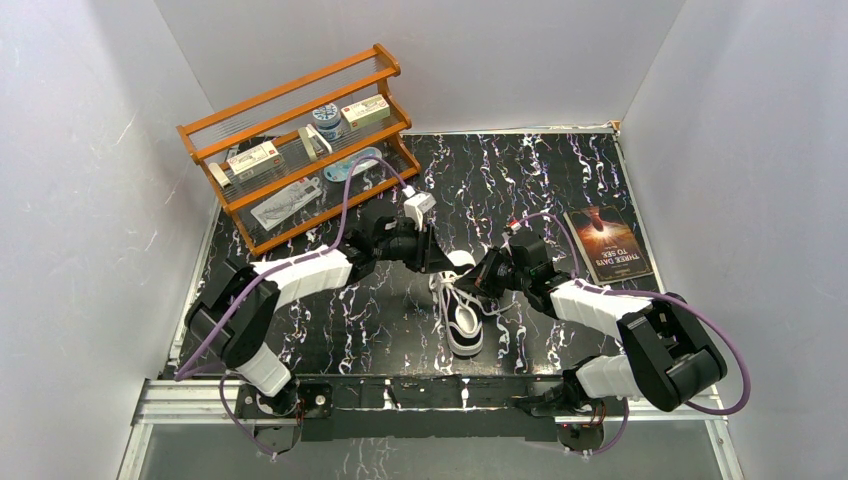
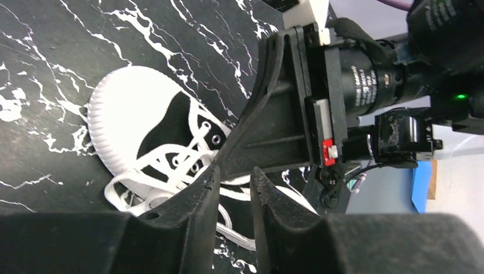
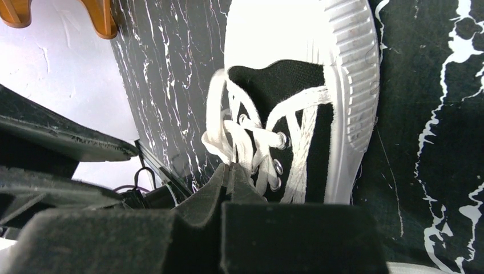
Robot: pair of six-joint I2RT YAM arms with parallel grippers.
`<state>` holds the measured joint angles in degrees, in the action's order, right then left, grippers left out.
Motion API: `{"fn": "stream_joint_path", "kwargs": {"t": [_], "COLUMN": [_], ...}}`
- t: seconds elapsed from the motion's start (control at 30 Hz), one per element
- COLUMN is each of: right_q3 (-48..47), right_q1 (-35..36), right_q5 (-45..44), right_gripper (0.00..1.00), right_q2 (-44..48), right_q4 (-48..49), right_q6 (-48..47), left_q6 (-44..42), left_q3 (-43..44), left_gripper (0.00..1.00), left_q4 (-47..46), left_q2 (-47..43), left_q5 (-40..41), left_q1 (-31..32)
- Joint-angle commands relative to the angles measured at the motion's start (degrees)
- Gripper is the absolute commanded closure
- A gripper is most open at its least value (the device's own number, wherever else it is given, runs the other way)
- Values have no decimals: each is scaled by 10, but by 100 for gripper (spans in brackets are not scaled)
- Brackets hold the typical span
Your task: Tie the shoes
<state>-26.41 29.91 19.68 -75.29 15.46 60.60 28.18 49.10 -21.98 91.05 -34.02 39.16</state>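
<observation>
The small black sneaker [image 1: 462, 312] with white toe cap, white sole and white laces lies on the black marbled table [image 1: 560, 180], toe pointing away from the arm bases. My two grippers meet over its laced front. In the right wrist view the sneaker [image 3: 297, 85] fills the frame, and my right gripper [image 3: 230, 169] is shut on a loop of white lace [image 3: 216, 134] at its fingertips. In the left wrist view my left gripper [image 2: 234, 173] hangs over the sneaker's [image 2: 131, 97] loose laces [image 2: 165, 157] with a narrow gap between its jaws and nothing clearly pinched. The right gripper's black finger [image 2: 274, 120] is right in front of it.
An orange wooden rack [image 1: 300, 140] with small boxes and packets stands at the back left. A dark book [image 1: 607, 243] lies on the table at the right. White walls close in the table on three sides.
</observation>
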Motion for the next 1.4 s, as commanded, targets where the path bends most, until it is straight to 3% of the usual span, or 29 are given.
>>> {"fn": "stream_joint_path", "kwargs": {"t": [0.0,0.2,0.4,0.73,0.9,1.2,1.37], "right_q3": [0,-10,-66,-136,-142,-147,-142], "right_q1": [0,0,0,0,0,0,0], "right_q5": [-11,-7,28,92,97,98,90], "right_gripper": [100,100,100,100,100,100,100], "right_q2": [11,25,45,47,43,30,36], "right_q4": [21,-8,-121,-262,-272,-283,-281], "right_q6": [-14,-32,-172,-310,-318,-316,-309], "left_q6": [7,-2,-40,-80,-116,-188,-178], "left_q3": [33,47,81,130,162,174,148], "left_gripper": [77,76,72,73,73,70,69], "left_q4": [56,51,79,125,157,206,174], "left_q2": [29,56,84,97,114,149,144], "left_q5": [15,33,14,2,-14,-113,-145], "left_q1": [-1,-2,-3,-5,-5,-5,-5]}}
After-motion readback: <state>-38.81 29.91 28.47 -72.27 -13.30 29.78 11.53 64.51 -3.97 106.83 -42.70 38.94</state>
